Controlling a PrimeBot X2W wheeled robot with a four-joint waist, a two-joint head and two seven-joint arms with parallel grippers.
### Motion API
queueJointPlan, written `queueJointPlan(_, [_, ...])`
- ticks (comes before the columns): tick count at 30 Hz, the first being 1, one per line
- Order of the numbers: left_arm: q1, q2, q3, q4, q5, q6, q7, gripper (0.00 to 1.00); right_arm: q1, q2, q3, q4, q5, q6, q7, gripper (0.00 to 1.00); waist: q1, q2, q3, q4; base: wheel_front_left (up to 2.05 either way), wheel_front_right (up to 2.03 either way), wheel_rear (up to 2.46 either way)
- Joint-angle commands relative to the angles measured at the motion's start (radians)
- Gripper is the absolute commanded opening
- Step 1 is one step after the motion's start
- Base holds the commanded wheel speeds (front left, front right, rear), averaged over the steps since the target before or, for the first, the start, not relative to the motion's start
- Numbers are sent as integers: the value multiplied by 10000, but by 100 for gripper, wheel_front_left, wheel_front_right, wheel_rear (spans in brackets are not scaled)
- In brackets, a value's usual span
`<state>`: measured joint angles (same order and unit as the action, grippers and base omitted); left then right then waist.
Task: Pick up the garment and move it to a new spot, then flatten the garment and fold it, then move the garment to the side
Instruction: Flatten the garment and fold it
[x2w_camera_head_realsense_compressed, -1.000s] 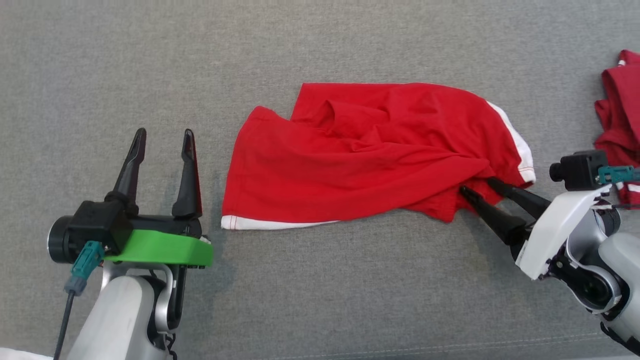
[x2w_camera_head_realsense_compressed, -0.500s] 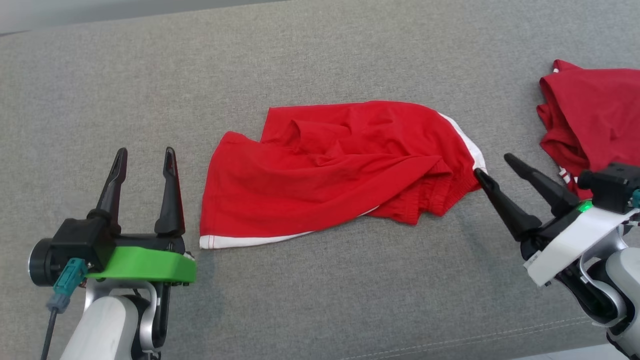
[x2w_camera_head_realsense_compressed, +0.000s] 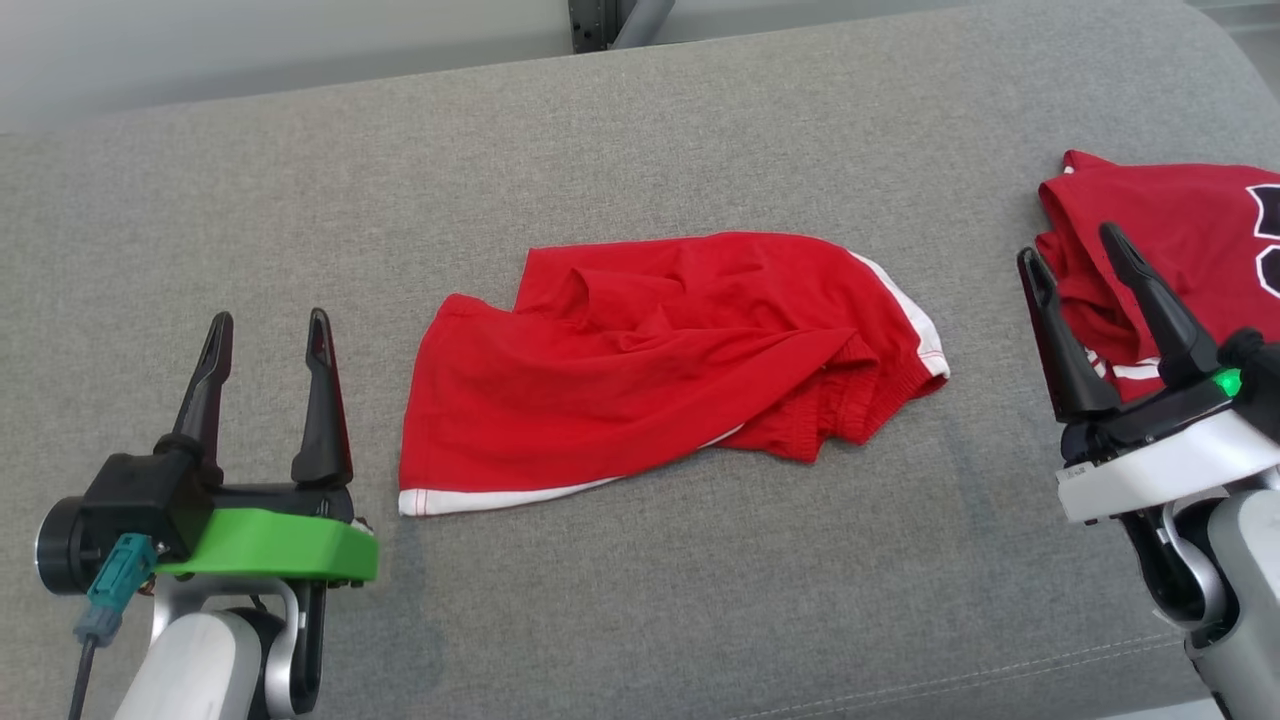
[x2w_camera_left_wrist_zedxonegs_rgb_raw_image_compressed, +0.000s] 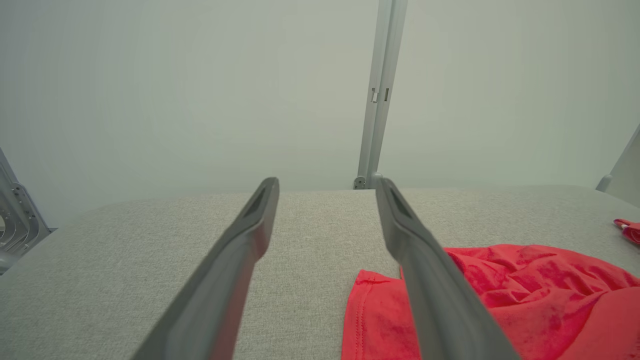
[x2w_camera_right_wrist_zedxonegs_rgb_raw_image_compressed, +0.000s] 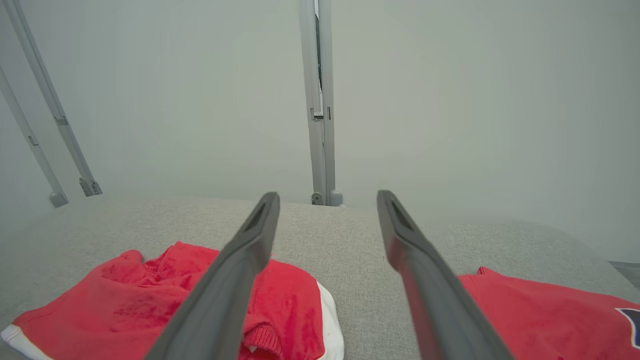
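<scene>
Across the middle of the grey fabric surface (x2w_camera_head_realsense_compressed: 700, 600) lies the red garment (x2w_camera_head_realsense_compressed: 650, 360), a pair of shorts by the look of it. It is rumpled, with creases running through it, one white-trimmed hem at the near left, and its ribbed waistband bunched and partly tucked under on the right. Neither claw touches it. The left claw (x2w_camera_head_realsense_compressed: 270, 320) hangs just beside the hem on the left, its fingers spread apart and empty. The right claw (x2w_camera_head_realsense_compressed: 1070, 243) is also spread wide and empty, and the right wrist view places it above the bare strip between the shorts and a second red garment (x2w_camera_head_realsense_compressed: 1180, 230) lying well off to the right. Nothing is gripped and the cloth is far from flat, so the step in hand looks like flattening, between grasps. Next, each claw probably needs to drop to its own end, the left to the trimmed hem corner and the right to the bunched waistband, pinch there and draw outward to pull out the folds. The right claw should steer clear of the other garment.
</scene>
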<state>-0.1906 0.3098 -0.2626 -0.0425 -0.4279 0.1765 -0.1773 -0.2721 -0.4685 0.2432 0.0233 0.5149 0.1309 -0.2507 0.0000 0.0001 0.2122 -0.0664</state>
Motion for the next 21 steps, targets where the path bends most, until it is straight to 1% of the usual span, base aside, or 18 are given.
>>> queueJointPlan(1, [141,74,6,-53,26,77,0,100,216,127,-137,-25,-229,-5,-67,100,0,-1,-43,19,0,0,0])
queueJointPlan(5, [397,68,-15,-155,15,197,11,100,574,638,-522,-90,-702,-5,-134,100,0,-1,-179,36,0,0,0])
queueJointPlan(9, [712,74,-31,-228,7,288,-38,100,878,942,-654,11,-865,-5,-153,100,0,-1,-334,66,0,0,0])
queueJointPlan(16, [1208,88,-101,-302,-68,409,-12,100,1259,1181,-726,284,-964,-5,-155,100,0,-1,-661,145,0,0,0])
queueJointPlan(21, [1247,150,-158,-369,-54,439,92,100,1325,1222,-688,393,-936,-5,-155,100,0,-1,-682,174,0,0,0])
